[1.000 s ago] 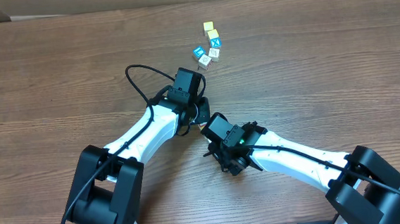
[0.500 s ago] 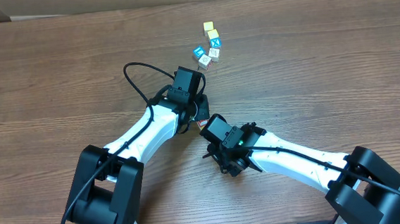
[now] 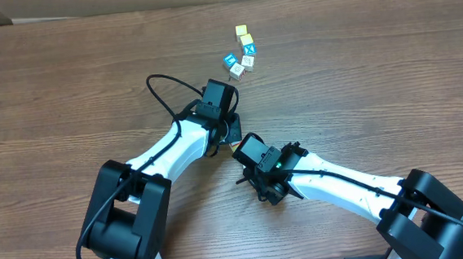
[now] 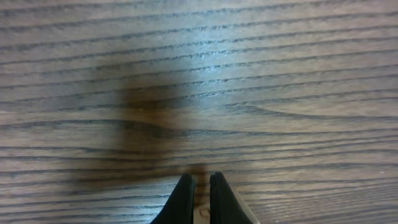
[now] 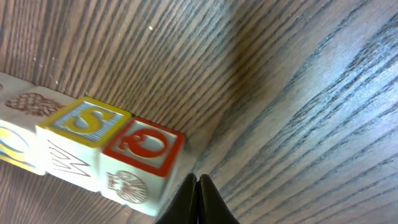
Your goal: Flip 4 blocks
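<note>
The right gripper is closed. Its 2 black fingertips are pressed together with nothing between them, pointing down at the brown wood-grain table. Just left of the right gripper in its wrist view stands a small wooden cube with a red-framed Q on top. Its sides are white, and the side facing the camera bears a reddish, shell-like print. Whether the fingertips touch this cube cannot be told. On the side of it away from the right gripper, touching it in the same row, sits a wooden cube with a yellow-framed S on top. After that comes a cream-topped cube with a brownish print, cut off by the frame edge.

The left gripper is also closed, with only a thin slit between its dark fingers, over bare wood. A pale scrap low in that slit is too small to identify.

From overhead, the left gripper sits just beside the right gripper near the table's middle, and the row of 3 is mostly hidden there. Well beyond the right gripper, toward the far edge, lies a loose cluster. It holds 2 cream-faced cubes on the side nearest the right gripper, blue-faced cubes, and a yellow-faced cube farthest from it.
</note>
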Controlling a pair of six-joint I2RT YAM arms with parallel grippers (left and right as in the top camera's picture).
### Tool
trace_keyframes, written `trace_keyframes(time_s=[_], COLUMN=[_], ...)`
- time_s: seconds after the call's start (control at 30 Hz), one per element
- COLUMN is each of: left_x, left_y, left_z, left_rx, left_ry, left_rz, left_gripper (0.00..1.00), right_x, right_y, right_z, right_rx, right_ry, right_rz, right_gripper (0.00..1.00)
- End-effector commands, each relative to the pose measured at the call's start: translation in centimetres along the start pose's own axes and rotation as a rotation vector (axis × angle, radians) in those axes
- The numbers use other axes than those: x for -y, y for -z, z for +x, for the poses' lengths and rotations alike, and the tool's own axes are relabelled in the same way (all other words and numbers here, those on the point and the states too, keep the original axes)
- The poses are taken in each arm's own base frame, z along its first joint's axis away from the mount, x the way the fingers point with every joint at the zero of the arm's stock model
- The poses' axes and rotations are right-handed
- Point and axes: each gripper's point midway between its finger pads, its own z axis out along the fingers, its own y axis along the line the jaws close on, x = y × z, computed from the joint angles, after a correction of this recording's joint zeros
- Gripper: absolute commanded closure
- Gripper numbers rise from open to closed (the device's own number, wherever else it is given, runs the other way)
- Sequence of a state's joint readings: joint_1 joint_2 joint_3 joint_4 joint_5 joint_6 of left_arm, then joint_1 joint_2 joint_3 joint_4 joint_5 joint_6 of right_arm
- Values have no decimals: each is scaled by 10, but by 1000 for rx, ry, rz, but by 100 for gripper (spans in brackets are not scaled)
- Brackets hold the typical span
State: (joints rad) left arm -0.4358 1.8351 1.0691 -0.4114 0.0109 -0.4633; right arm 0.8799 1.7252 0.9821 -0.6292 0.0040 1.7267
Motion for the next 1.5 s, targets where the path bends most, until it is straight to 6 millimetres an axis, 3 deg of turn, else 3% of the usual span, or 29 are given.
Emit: trace_keyframes(time_s=[0.0, 0.4, 0.77, 1.03, 1.47], left_x=[-2, -1, 12, 10, 14], left_y=[-1, -1, -1, -10, -9], left_z=[-8, -9, -9, -3, -11], left_rx=[14, 16, 9, -17, 11], left_ry=[-13, -14, -33, -32, -30], left_rz=[-9, -3, 67, 62, 77], left_gripper=[96, 96, 96, 96, 96], right_x=[-3, -8, -11, -14, -21], right_y=[3, -7, -7, -11, -10], right_z=[0, 8, 8, 11, 21], right_rx=[17, 5, 12, -2, -56], right_ry=[8, 25, 27, 27, 31], right_rz=[-15, -29, -43, -51, -76], right_gripper=[96, 96, 96, 96, 96])
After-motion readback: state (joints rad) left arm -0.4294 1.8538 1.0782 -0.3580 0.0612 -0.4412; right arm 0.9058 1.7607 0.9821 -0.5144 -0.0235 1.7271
